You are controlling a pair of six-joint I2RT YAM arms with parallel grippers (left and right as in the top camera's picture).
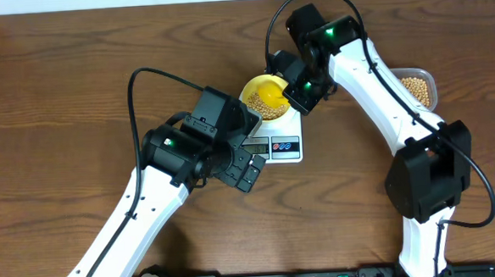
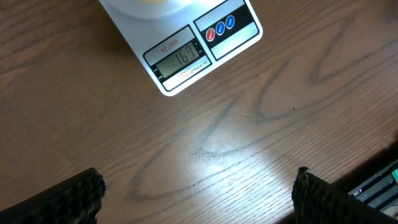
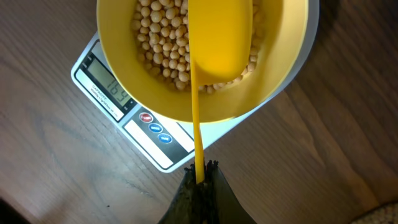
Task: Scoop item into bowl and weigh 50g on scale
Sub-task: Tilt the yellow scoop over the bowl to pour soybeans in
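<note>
The pale-yellow bowl sits on the white scale and holds tan beans. My right gripper is shut on the handle of a bright yellow scoop, whose head hangs over the bowl. In the overhead view the right gripper is at the bowl's right rim. The scale's display shows digits in the left wrist view. My left gripper is open and empty over bare wood in front of the scale; in the overhead view it is left of the scale's front.
A clear plastic tub with more beans stands at the right, partly behind the right arm. The dark mounting rail runs along the bottom of the overhead view.
</note>
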